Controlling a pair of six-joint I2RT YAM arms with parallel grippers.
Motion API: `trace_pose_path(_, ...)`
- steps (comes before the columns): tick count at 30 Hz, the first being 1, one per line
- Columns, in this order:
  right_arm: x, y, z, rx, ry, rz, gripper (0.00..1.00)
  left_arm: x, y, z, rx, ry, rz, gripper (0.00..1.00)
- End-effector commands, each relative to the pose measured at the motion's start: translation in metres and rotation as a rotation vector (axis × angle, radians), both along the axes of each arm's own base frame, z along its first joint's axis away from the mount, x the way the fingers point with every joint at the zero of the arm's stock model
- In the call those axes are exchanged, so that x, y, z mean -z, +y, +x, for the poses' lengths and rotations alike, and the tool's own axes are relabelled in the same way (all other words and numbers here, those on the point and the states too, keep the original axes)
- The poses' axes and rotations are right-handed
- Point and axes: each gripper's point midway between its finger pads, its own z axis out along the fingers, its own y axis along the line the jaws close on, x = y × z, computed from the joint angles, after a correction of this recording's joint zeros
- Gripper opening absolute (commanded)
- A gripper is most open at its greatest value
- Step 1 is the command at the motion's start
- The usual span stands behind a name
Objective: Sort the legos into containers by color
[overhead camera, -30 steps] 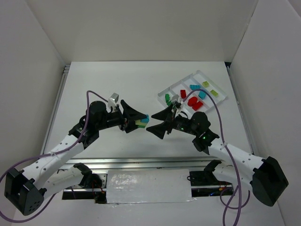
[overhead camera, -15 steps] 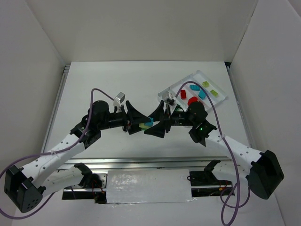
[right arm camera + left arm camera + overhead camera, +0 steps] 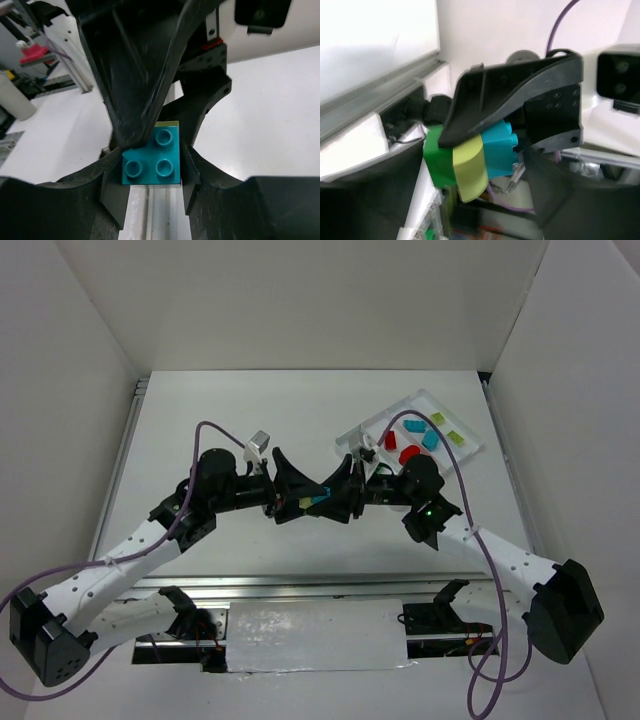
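The left gripper (image 3: 296, 503) released a stack of bricks (image 3: 470, 160) above mid-table. The right gripper (image 3: 338, 498) pinched its blue brick (image 3: 150, 161). Handing them over to it seemed underway; next, back the left gripper away, the right keeping the whole stack.

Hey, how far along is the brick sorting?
Done: red bricks, a cyan brick and a lime brick lie in the tray. In hand: only the right tool clamps a green-lime-cyan stack; the left tool is open. Remaining: split it and bin each piece.
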Motion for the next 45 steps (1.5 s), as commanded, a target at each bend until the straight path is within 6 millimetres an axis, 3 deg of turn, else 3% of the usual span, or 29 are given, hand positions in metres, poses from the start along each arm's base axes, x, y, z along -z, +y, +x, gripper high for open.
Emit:
trace_pose_path(1,-0.024,-0.002,-0.015,-0.046,0.042,0.055,0.0,-0.031,0.014,0.01,-0.086,-0.23,0.076,0.99)
trace_pose_path(2,-0.023,-0.003,-0.014,-0.042,0.069,0.055,0.0,-0.036,0.021,0.02,-0.143,-0.311,0.118,1.0)
trace_pose_path(3,-0.025,-0.003,-0.016,-0.044,0.115,0.063,0.0,-0.051,0.027,0.021,-0.166,-0.377,0.117,1.0)
trace_pose_path(8,-0.036,-0.011,-0.016,0.023,0.247,0.113,0.0,-0.082,0.037,0.019,-0.182,-0.676,0.12,0.99)
trace_pose_path(10,-0.036,-0.013,-0.013,0.064,0.335,0.103,0.0,-0.084,0.036,0.008,-0.136,-0.759,0.089,1.0)
trace_pose_path(11,-0.049,-0.017,-0.005,0.126,0.35,0.136,0.0,-0.084,0.035,0.004,-0.111,-0.821,0.081,1.0)
trace_pose_path(12,-0.044,-0.019,0.0,0.171,0.441,0.116,0.0,-0.085,0.033,-0.006,-0.073,-0.883,0.04,0.99)
trace_pose_path(13,-0.055,-0.024,0.009,0.238,0.466,0.15,0.0,-0.083,0.033,-0.012,-0.048,-0.938,0.035,1.0)
trace_pose_path(16,-0.066,-0.032,0.007,0.268,0.573,0.202,0.0,-0.072,0.027,-0.037,0.088,-1.051,-0.036,0.99)
trace_pose_path(17,-0.075,-0.034,0.004,0.253,0.601,0.234,0.0,-0.062,0.024,-0.042,0.125,-1.051,-0.047,0.99)
trace_pose_path(20,-0.092,-0.039,-0.005,0.226,0.606,0.3,0.0,-0.061,0.02,-0.057,0.19,-1.072,-0.118,0.98)
trace_pose_path(26,-0.108,-0.038,-0.017,0.167,0.582,0.335,0.0,-0.077,0.016,-0.067,0.195,-1.104,-0.175,0.96)
trace_pose_path(31,-0.103,-0.024,-0.023,0.123,0.606,0.321,0.0,-0.09,0.017,-0.069,0.164,-1.113,-0.207,0.91)
trace_pose_path(38,-0.114,-0.011,-0.043,0.042,0.539,0.331,0.0,-0.084,0.008,-0.06,0.158,-1.068,-0.178,0.83)
trace_pose_path(41,-0.111,-0.009,-0.042,0.05,0.542,0.318,0.0,-0.083,0.008,-0.059,0.149,-1.065,-0.174,0.8)
trace_pose_path(43,-0.11,-0.007,-0.042,0.047,0.543,0.317,0.0,-0.084,0.008,-0.059,0.148,-1.068,-0.175,0.74)
trace_pose_path(44,-0.11,-0.007,-0.041,0.05,0.544,0.321,0.0,-0.085,0.008,-0.06,0.148,-1.073,-0.178,0.64)
trace_pose_path(45,-0.108,-0.006,-0.04,0.056,0.546,0.318,0.0,-0.086,0.008,-0.061,0.152,-1.077,-0.18,0.59)
